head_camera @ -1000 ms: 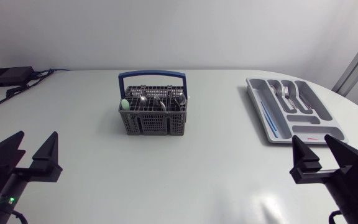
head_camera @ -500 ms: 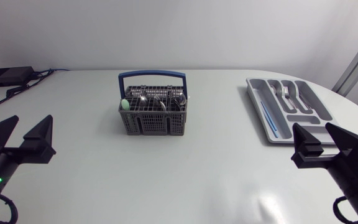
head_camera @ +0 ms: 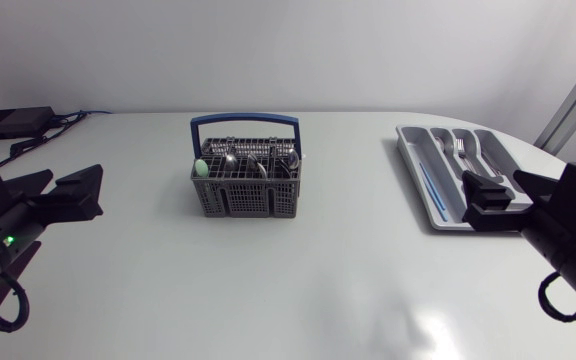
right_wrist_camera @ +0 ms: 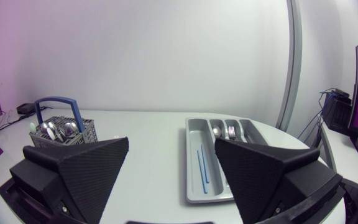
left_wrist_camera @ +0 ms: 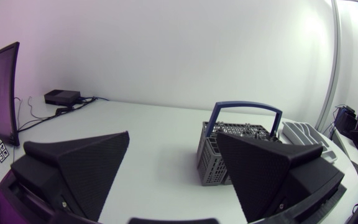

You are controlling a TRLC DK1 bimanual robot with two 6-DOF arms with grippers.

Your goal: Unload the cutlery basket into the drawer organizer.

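A grey cutlery basket with a blue handle stands at the middle of the table and holds several spoons and forks and a pale green utensil. The grey drawer organizer lies at the right, with a fork, a spoon and two blue sticks in its slots. My left gripper hovers open and empty at the left, well apart from the basket. My right gripper is open and empty over the organizer's near end. The basket also shows beyond the right gripper's finger.
A black box with cables sits at the table's back left corner. The table's edge curves round just behind and to the right of the organizer. Bare white tabletop lies in front of the basket and between my two arms.
Both grippers have swung up and away from the table's front edge. The left now points forward, to the left of the basket. The right now overlaps the organizer's near end. Both stayed open.
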